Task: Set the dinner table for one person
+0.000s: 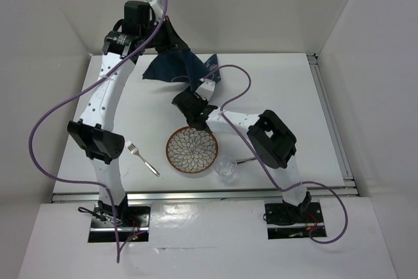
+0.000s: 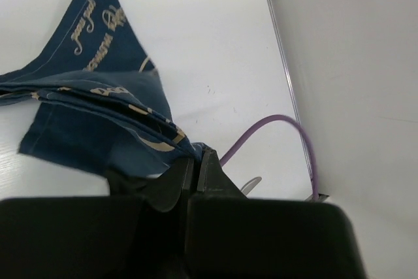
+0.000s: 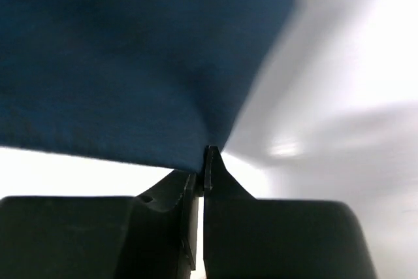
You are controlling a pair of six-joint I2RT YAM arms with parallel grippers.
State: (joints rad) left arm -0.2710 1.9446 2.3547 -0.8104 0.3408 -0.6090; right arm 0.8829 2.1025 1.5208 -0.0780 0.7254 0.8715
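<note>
Nearest to us, along the front edge of the desk [image 1: 281, 89], stands a clear glass [image 1: 226, 169], with a thin utensil [image 1: 247, 159] just to its right that is too small to name. A little further in, a patterned plate [image 1: 191, 151] sits mid-desk, touching nothing, and a fork [image 1: 142, 159] lies to its left, slanting from far-left to near-right.

Just beyond the plate we find the right claw [image 3: 204, 168], pinched narrow on a corner of the navy cloth [image 1: 176, 66]. Its own camera shows the blue fabric fanning up and away from the closed tips. Further back, a little left of the desk's centre, the left claw [image 2: 196, 164] is likewise clamped tight on bunched folds of the same cloth, whose pale lettering shows in that view.

So the cloth hangs between the two claws, its long axis running from far-left to near-right. We cannot tell whether its lowest fold touches the desk. The desk itself lies directly under both claws. We judge that the cloth has yet to be spread flat, and that the right arm, the nearer to the plate, must mind that rim as it lowers
</note>
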